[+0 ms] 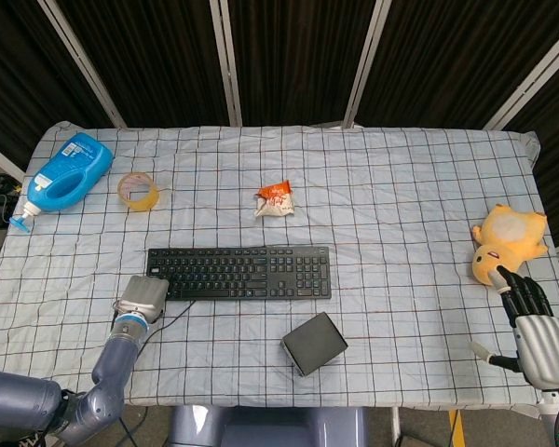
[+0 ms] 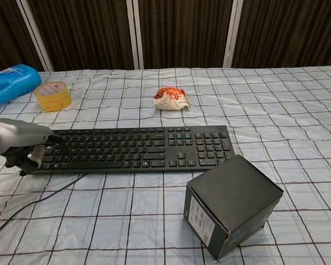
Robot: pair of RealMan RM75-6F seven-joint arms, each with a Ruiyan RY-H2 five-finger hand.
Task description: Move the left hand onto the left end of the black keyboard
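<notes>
The black keyboard lies across the middle of the checked cloth, its cable trailing off the near left corner. My left hand is at the keyboard's left end, back upward and fingers curled down. One dark fingertip reaches over the leftmost keys, and the hand holds nothing. My right hand is raised over the table's near right corner with its fingers spread and empty; only the head view shows it.
A black box stands just in front of the keyboard's right half. A snack packet, a tape roll and a blue bottle lie farther back. A yellow plush toy sits at the right edge.
</notes>
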